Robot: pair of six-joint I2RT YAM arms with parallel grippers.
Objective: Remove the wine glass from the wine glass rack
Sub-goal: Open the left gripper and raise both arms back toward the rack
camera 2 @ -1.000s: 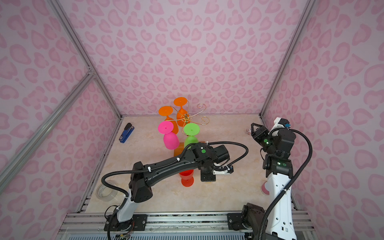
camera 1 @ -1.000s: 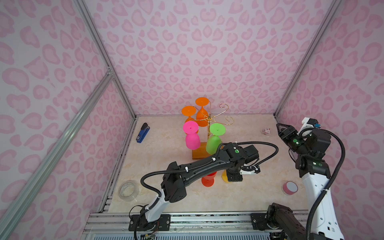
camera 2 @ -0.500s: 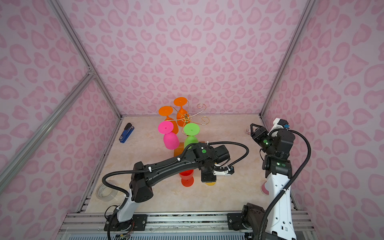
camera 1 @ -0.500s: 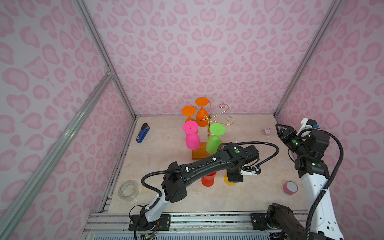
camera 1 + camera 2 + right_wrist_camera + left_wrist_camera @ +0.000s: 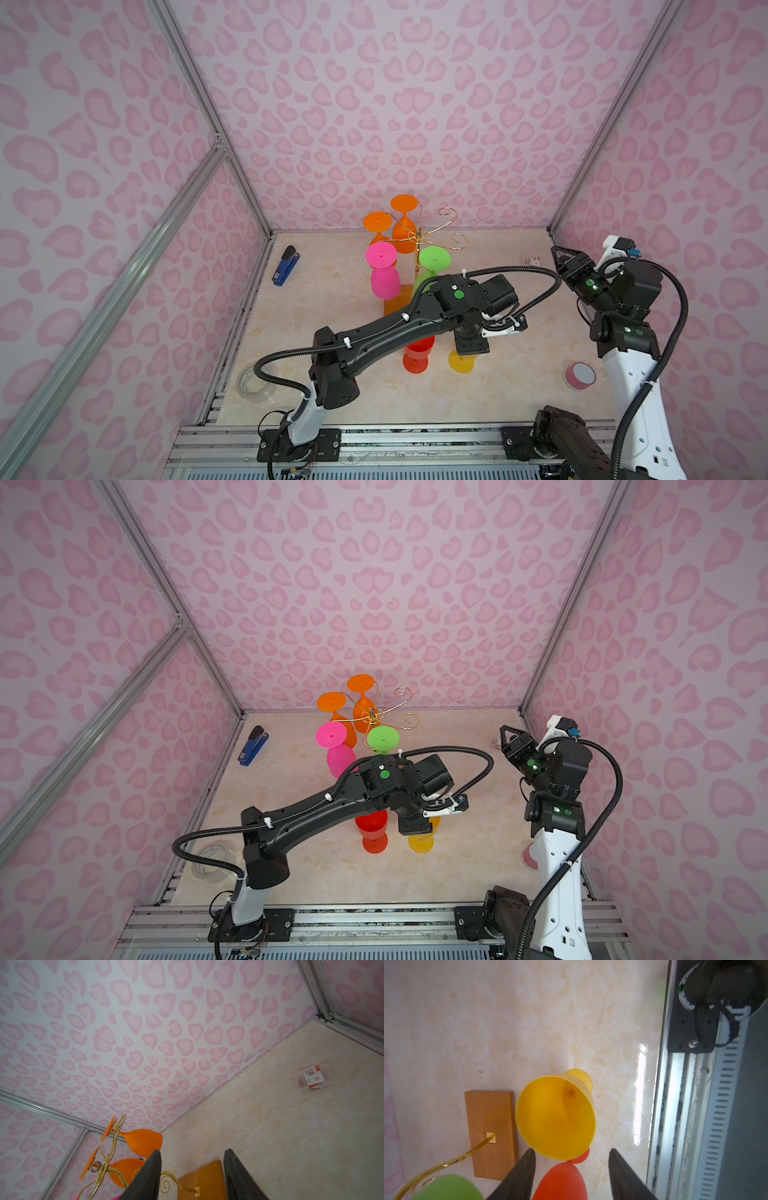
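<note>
The wine glass rack (image 5: 419, 237) is a gold wire stand on a wooden base (image 5: 492, 1124) at the back middle in both top views. Two orange glasses (image 5: 404, 232), a pink one (image 5: 384, 278) and a green one (image 5: 434, 259) hang upside down on it. A yellow wine glass (image 5: 556, 1113) stands upright on the table beside a red one (image 5: 417, 357), in front of the rack. My left gripper (image 5: 572, 1151) hovers open just above the yellow glass, touching nothing. My right gripper (image 5: 192, 1151) is open and empty, raised at the right and facing the rack.
A blue stapler (image 5: 286, 266) lies at the back left. A clear tape roll (image 5: 255, 382) sits front left and a pink tape roll (image 5: 580, 375) front right. A small clip box (image 5: 311, 1077) lies near the back right corner. A metal rail (image 5: 374, 436) runs along the front edge.
My left gripper has opened and let go of the yellow wine glass, which now stands free on the table beside the red one. The right arm has not moved.
</note>
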